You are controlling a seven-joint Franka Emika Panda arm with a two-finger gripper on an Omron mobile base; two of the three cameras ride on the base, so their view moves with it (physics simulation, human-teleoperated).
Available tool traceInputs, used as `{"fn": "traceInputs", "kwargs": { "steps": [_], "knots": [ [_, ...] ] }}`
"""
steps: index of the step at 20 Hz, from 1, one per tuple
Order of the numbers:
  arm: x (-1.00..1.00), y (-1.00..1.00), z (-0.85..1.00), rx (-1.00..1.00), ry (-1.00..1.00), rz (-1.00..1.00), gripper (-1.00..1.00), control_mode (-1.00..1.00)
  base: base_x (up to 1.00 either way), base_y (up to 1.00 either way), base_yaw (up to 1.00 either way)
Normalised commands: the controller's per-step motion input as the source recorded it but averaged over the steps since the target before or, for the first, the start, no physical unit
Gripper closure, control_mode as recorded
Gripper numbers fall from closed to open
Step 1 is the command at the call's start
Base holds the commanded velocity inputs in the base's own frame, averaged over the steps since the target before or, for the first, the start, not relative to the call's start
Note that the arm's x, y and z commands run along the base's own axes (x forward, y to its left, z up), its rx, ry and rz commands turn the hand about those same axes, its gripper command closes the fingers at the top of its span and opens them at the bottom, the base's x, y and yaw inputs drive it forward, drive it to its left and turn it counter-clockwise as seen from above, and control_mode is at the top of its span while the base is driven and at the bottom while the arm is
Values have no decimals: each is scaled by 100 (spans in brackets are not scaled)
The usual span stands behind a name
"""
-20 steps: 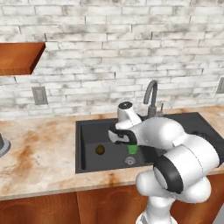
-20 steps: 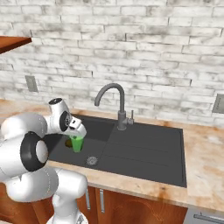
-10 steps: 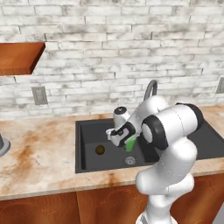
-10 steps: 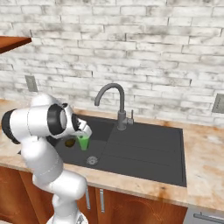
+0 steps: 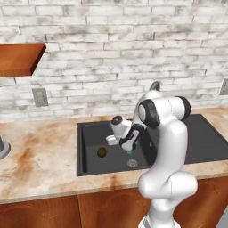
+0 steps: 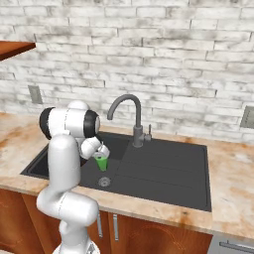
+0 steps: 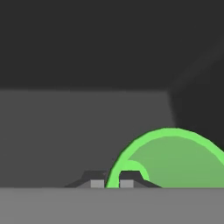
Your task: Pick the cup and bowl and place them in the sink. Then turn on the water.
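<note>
Closest to the hand camera, the two small dark finger tips of the gripper stand pinched together on the thin rim of the small bright green tapered cup, one tip outside the wall and one inside, so the cup is held by its edge; its open mouth faces the camera, with the dark floor and wall of the basin behind it. From the right base camera, the white arm with dark joints bends down over the near counter edge and the gripper holds the green cup low inside the left basin of the large black rectangular sink, just above and behind the small round drain. From the left base camera, the gripper is down in that same basin, and only a sliver of the cup shows under the hand, near the drain; a small brownish round object lies on the sink floor to its left. Behind the basin rises the dark grey gooseneck faucet. The mottled tan stone counter runs around the sink, and beyond it the whitewashed brick wall carries a grey wall outlet and a brown wooden shelf.
</note>
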Motion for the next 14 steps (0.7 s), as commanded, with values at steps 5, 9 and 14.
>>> {"fn": "traceInputs", "kwargs": {
  "steps": [5, 9, 14],
  "knots": [
    [46, 0, -38, 0, 4, 0, 100, -100, 0, 0, 0],
    [46, 0, -28, 0, 2, 0, 100, -100, 0, 0, 0],
    [49, 0, -14, 0, -1, 0, 100, -100, 0, 0, 0]
  ]
}}
